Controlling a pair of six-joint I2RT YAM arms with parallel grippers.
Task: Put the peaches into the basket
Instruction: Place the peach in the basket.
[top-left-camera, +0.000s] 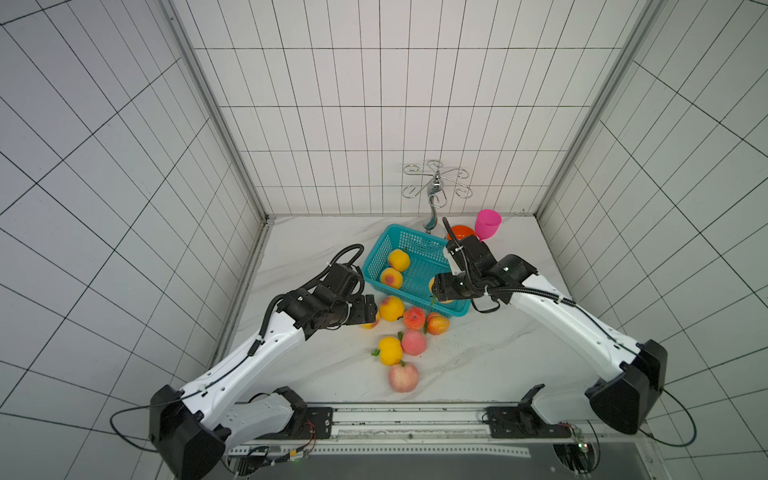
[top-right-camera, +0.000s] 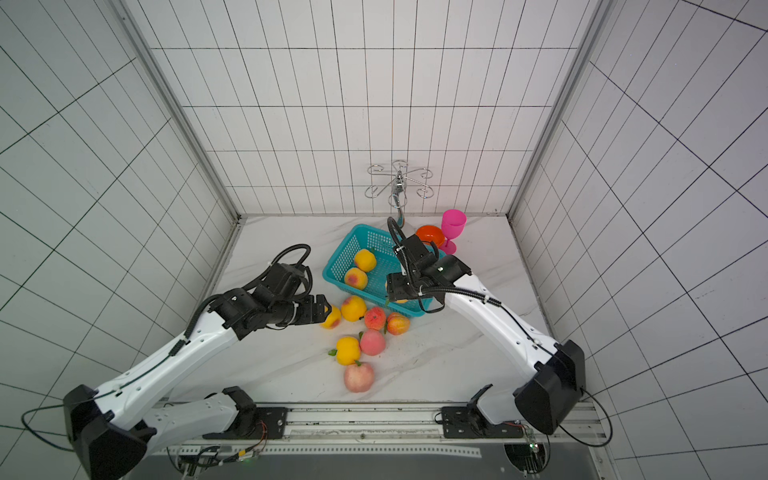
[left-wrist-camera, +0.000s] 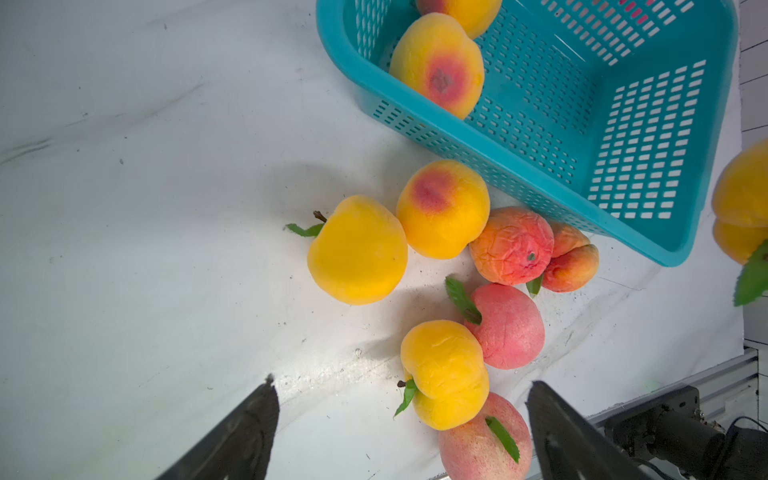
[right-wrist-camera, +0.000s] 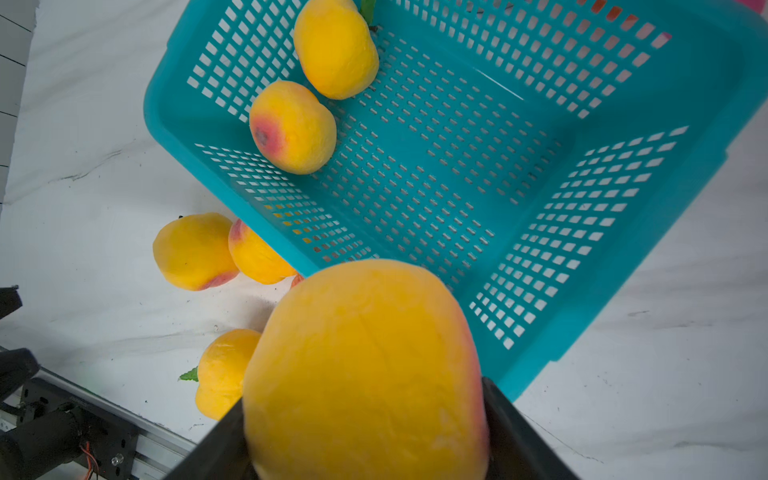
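Observation:
The teal basket (top-left-camera: 374, 254) (top-right-camera: 336, 261) (right-wrist-camera: 457, 174) stands at the back of the table with two yellow-orange peaches (top-left-camera: 399, 259) (top-left-camera: 390, 277) inside. My right gripper (top-left-camera: 436, 287) (right-wrist-camera: 363, 403) is shut on a yellow peach (right-wrist-camera: 365, 365) and holds it above the basket's near right part, a green leaf hanging below. Several loose peaches, yellow (top-left-camera: 391, 308) (left-wrist-camera: 442, 210) and pink-red (top-left-camera: 413, 342), lie in a cluster in front of the basket. My left gripper (top-left-camera: 371, 312) (left-wrist-camera: 403, 384) is open with nothing in its grip, at the cluster's left edge above a yellow peach (top-right-camera: 332, 318).
An orange bowl (top-left-camera: 461, 231) and a pink goblet (top-left-camera: 487, 224) stand behind the basket's right corner. A metal hook rack (top-left-camera: 436, 183) rises at the back wall. The mounting rail (top-left-camera: 415, 415) runs along the table's front edge, near the pink peach (top-left-camera: 403, 376).

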